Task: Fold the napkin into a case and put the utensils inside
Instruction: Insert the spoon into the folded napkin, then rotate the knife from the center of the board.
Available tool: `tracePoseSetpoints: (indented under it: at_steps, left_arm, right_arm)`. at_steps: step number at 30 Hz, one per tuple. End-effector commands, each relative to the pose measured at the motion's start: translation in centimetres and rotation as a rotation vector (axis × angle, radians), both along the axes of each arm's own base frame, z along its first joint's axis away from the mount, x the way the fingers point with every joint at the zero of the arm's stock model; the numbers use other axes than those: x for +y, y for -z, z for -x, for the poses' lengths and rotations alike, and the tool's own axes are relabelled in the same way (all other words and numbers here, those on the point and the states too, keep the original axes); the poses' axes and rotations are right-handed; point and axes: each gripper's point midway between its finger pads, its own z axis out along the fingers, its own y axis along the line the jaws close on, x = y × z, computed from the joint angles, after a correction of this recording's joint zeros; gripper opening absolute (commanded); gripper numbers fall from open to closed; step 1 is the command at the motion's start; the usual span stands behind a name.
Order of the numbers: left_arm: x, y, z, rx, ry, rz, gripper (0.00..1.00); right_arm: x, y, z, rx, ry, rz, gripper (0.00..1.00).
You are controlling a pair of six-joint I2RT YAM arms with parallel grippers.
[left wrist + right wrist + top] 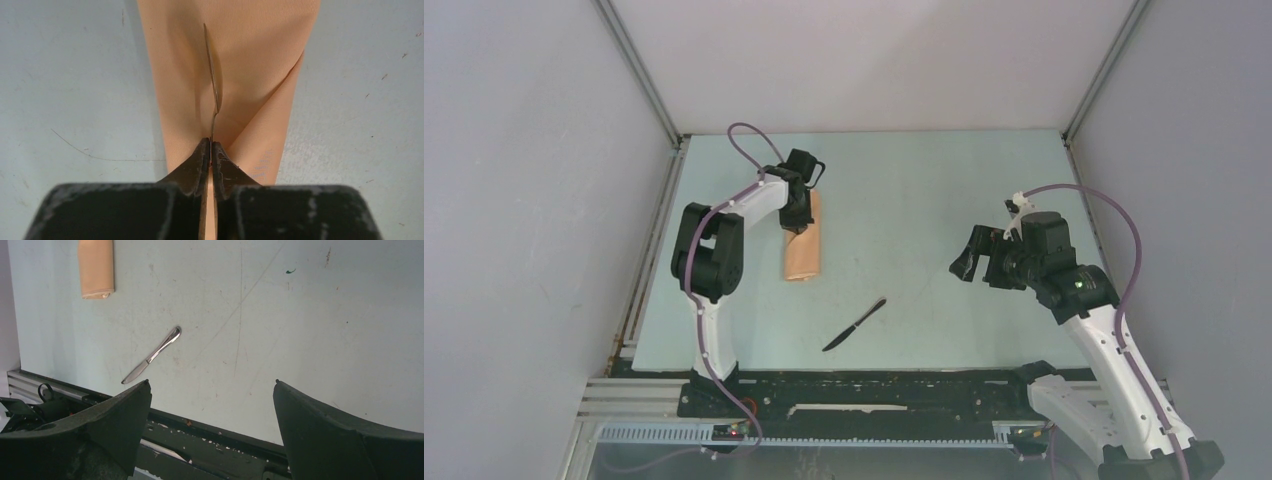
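The napkin lies folded into a narrow peach-tan case (pixel 803 252) at the table's left, lengthwise away from me. My left gripper (pixel 795 222) is over its far half. In the left wrist view the case (pixel 250 60) shows a diagonal flap, and the left gripper (pixel 211 146) is shut on the thin handle of the spoon (pixel 215 75), which stands edge-on with its gold bowl over the cloth. The knife (pixel 854 324) lies bare on the table, diagonal, near the front edge. My right gripper (pixel 969 262) hovers open at the right; its wrist view shows the knife (pixel 152 354) and the case's end (pixel 96 267).
A black rail (pixel 874 385) runs along the table's front edge below the knife. Grey enclosure walls (pixel 544 200) close in the left, right and back. The pale table surface (pixel 924 200) between the arms carries scratches.
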Motion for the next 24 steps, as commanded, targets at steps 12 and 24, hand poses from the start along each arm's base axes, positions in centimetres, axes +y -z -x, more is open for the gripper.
tracePoseSetpoints:
  at_steps: [12, 24]
  left_arm:
    - [1.8, -10.9, -0.3, -0.223, -0.074, 0.032, 0.42]
    - [3.0, -17.7, 6.8, -0.339, 0.016, 0.229, 0.52]
  right_arm:
    - [1.6, 0.6, -0.4, -0.035, -0.129, -0.009, 1.00]
    - [15.8, 2.2, 1.2, -0.378, -0.772, 0.379, 1.00]
